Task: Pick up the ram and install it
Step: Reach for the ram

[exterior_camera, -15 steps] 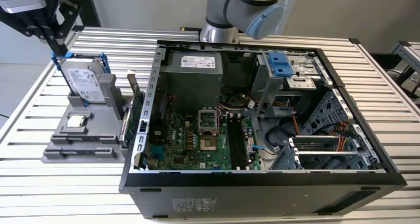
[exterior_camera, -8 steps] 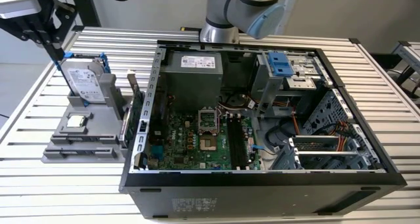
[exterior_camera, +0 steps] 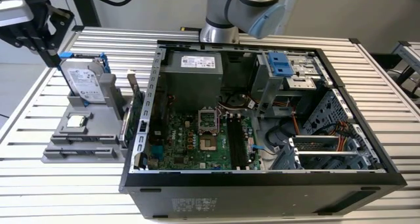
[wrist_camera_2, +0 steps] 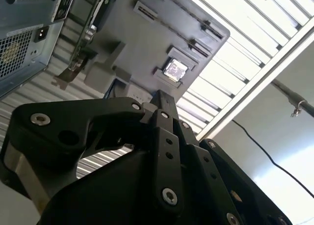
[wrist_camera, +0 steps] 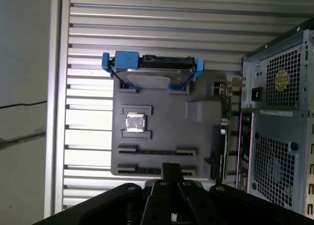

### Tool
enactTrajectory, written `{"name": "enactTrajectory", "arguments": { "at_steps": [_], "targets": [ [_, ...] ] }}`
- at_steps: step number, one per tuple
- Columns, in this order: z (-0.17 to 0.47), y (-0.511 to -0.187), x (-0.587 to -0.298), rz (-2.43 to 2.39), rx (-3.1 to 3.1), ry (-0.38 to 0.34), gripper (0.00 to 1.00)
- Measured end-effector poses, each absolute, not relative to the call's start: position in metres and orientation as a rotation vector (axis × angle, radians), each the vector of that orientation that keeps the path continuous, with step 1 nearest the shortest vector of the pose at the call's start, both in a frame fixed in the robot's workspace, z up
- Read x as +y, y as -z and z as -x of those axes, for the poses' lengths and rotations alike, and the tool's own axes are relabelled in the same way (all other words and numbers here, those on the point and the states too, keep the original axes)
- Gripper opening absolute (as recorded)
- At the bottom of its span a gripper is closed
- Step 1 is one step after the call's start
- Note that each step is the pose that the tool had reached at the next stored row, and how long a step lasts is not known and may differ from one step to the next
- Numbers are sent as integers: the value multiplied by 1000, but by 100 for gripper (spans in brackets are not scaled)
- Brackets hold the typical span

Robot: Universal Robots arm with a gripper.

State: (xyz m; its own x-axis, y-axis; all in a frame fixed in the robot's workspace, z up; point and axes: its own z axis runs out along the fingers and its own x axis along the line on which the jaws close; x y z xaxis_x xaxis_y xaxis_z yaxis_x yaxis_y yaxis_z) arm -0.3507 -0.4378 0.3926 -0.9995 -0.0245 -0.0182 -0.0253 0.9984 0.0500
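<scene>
Hovering high above the grey tray (wrist_camera: 167, 122) on the table (wrist_camera: 147, 18), the end effector (wrist_camera: 169, 167) is showing its fingers pressed together, pinching nothing. What I am taking for the ram (wrist_camera: 157, 151) is standing on edge in a tray slot. In the exterior view it is lying at five o'clock from the end effector, its long axis running nine to three.

An open computer case (exterior_camera: 262, 184) lies on the slatted tabletop (exterior_camera: 66, 194), its green motherboard (exterior_camera: 190, 145) exposed. Just beside it, on the exterior view's left, a grey holder (exterior_camera: 78, 153) carries an upright hard drive (exterior_camera: 85, 81) in a blue frame, a square chip (exterior_camera: 77, 120) and a green expansion card (exterior_camera: 135, 113).
</scene>
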Motion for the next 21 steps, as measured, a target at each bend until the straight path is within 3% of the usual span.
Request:
{"name": "enactTrajectory", "arguments": {
  "at_steps": [21],
  "targets": [
    [353,-392,-479,39,3123,-84,0]
  ]
}}
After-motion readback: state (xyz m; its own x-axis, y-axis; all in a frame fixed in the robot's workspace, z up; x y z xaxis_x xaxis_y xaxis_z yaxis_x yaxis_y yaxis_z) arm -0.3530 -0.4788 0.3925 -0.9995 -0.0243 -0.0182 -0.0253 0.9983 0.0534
